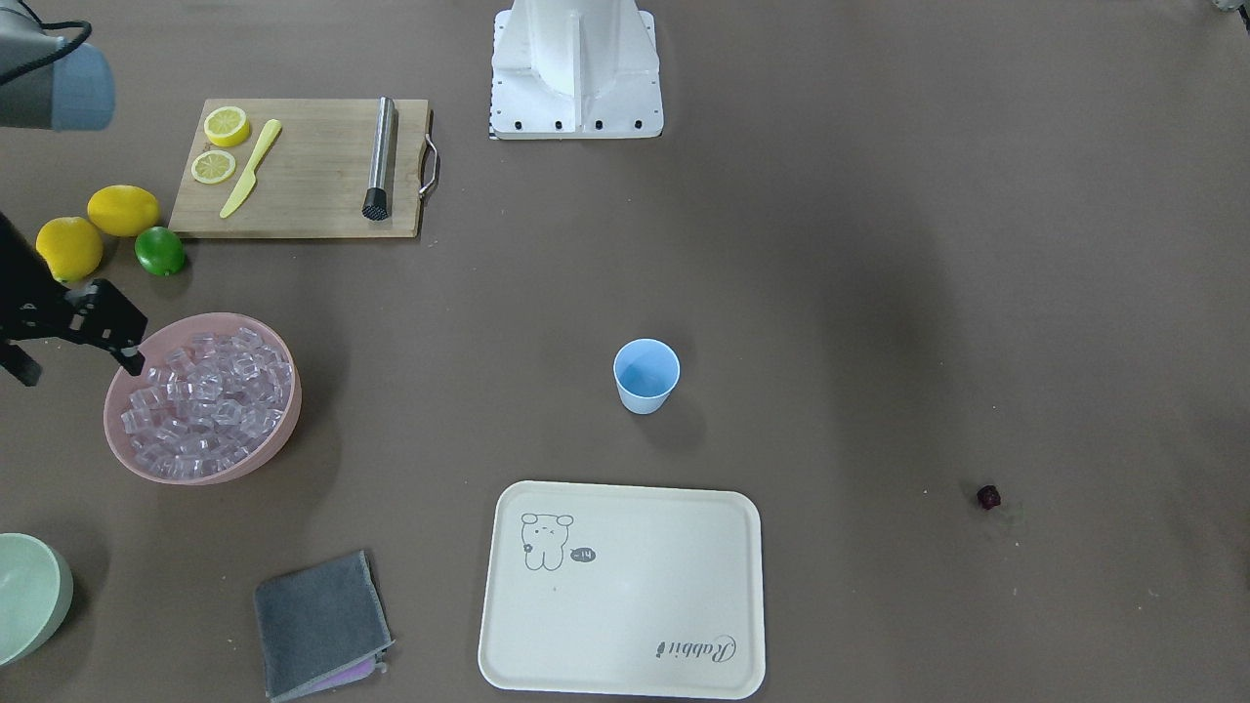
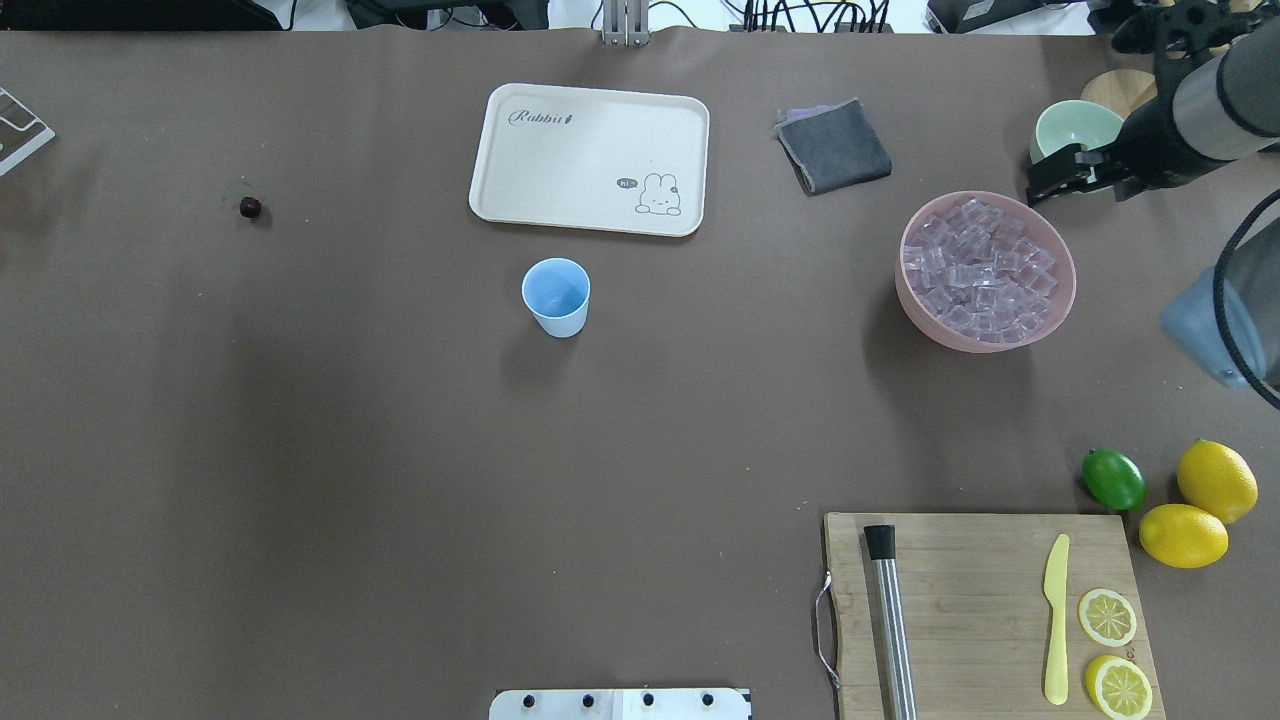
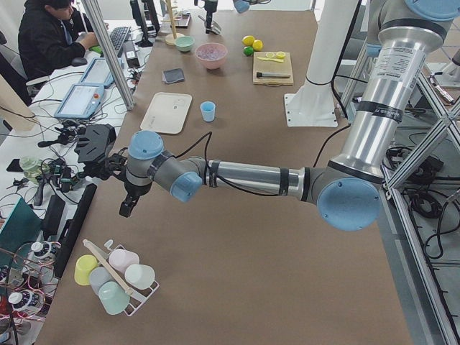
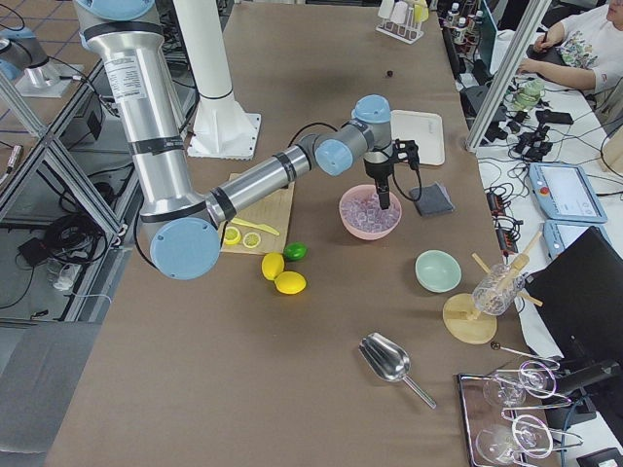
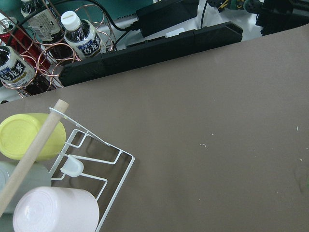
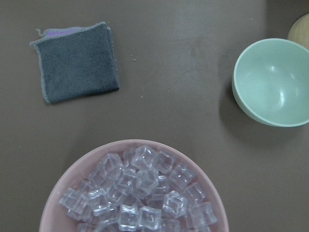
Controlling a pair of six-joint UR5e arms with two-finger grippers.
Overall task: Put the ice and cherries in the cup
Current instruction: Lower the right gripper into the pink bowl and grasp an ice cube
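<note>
The light-blue cup (image 1: 645,376) stands upright and empty mid-table, also in the overhead view (image 2: 556,297). The ice (image 1: 205,395) fills a pink bowl (image 2: 1060,290) and shows close up in the right wrist view (image 6: 140,193). One dark cherry (image 1: 988,497) lies alone on the table, far from the cup, also in the overhead view (image 2: 250,207). My right gripper (image 1: 78,369) hovers open and empty just above the bowl's outer rim. My left gripper (image 3: 126,207) hangs near the table's left end, past the cherry. I cannot tell whether it is open or shut.
A cream tray (image 1: 508,644) lies beyond the cup. A grey cloth (image 1: 322,625) and a pale green bowl (image 1: 29,596) sit near the pink bowl. A cutting board (image 1: 312,186) holds a muddler, a knife and lemon slices, with lemons and a lime (image 1: 159,251) beside it. A cup rack (image 5: 96,169) lies below the left wrist.
</note>
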